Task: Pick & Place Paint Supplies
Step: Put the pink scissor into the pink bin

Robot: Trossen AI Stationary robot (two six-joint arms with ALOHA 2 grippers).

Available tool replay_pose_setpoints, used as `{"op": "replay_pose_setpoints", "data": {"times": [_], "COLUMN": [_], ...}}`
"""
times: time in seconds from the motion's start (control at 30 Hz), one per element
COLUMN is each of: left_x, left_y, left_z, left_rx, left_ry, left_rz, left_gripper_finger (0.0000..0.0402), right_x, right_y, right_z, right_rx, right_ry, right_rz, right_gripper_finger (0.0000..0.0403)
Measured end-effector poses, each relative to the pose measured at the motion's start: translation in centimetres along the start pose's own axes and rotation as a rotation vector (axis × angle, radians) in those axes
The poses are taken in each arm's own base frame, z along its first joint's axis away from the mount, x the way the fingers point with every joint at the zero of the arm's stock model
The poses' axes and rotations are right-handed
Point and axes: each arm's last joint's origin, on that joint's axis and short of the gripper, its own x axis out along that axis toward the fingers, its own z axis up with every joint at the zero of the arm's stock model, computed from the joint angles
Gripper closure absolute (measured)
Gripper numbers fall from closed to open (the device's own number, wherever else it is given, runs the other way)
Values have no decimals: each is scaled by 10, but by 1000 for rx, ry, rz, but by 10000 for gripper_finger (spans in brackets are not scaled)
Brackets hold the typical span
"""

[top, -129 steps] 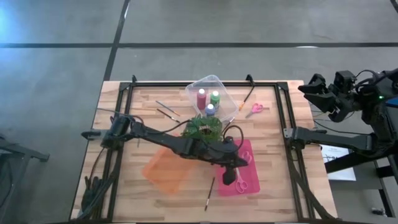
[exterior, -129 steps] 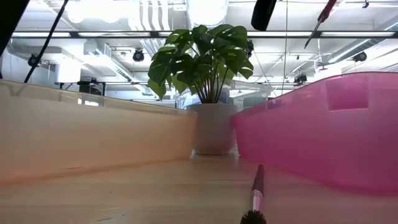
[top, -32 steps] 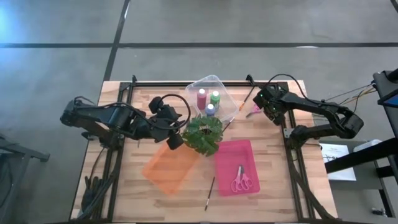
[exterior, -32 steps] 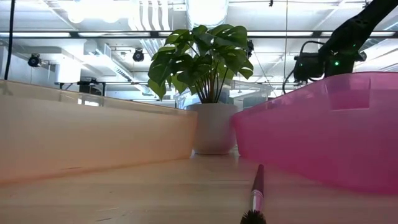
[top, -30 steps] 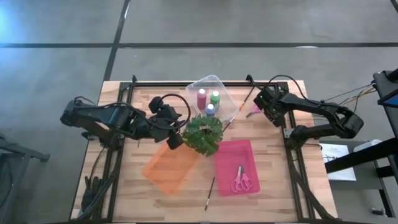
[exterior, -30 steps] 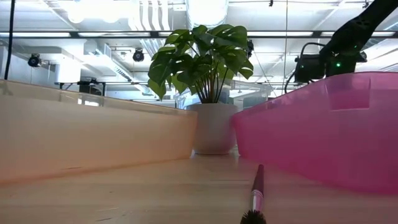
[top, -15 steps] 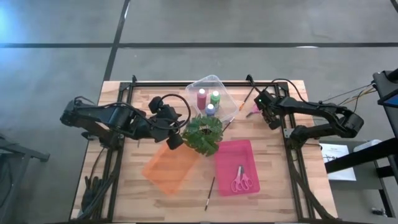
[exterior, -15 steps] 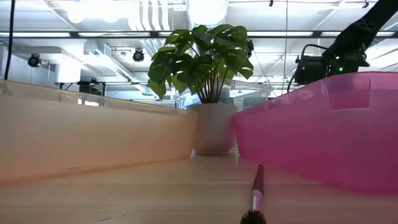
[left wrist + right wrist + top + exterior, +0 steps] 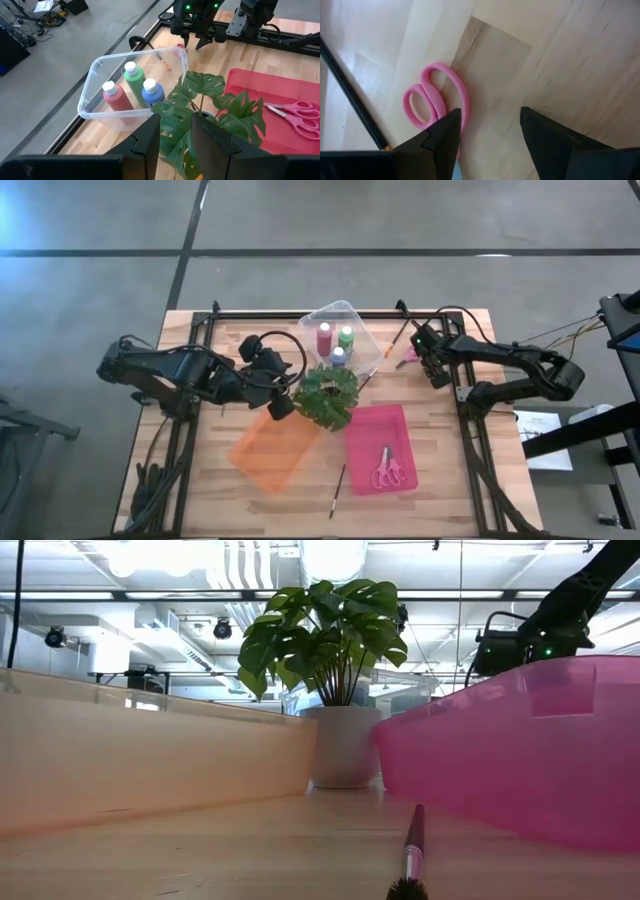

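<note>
Pink scissors (image 9: 437, 97) lie on the tabletop (image 9: 440, 480) under my right hand (image 9: 487, 137), half open, holding nothing. Three paint bottles (image 9: 334, 341) stand in the clear tub (image 9: 352, 309), another scissors (image 9: 386, 469) in the pink tray (image 9: 400, 420). Brushes (image 9: 337, 490) remain loose. My left hand (image 9: 175, 137), open, waits by the plant (image 9: 325, 392).

Three paint bottles (image 9: 132, 89) were maroon-pink, green and blue, each white-capped. Two scissors (image 9: 295, 110) had pink handles. The trays were orange (image 9: 270, 452), pink (image 9: 400, 420) and clear (image 9: 365, 340). The worktop (image 9: 200, 480) was pale striped wood.
</note>
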Motion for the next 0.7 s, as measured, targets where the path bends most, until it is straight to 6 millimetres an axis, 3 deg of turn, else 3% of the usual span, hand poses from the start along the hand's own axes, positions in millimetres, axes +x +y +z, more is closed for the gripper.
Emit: {"op": "replay_pose_setpoints", "data": {"times": [0.7], "left_x": [0], "left_y": [0], "left_z": [0], "left_rx": [-10], "left_ry": [8], "left_rz": [-16], "left_gripper_finger": [283], "right_x": [12], "right_y": [17], "right_z": [-10], "right_rx": [-51], "right_ry": [13], "right_rz": [-142], "right_gripper_finger": [200]}}
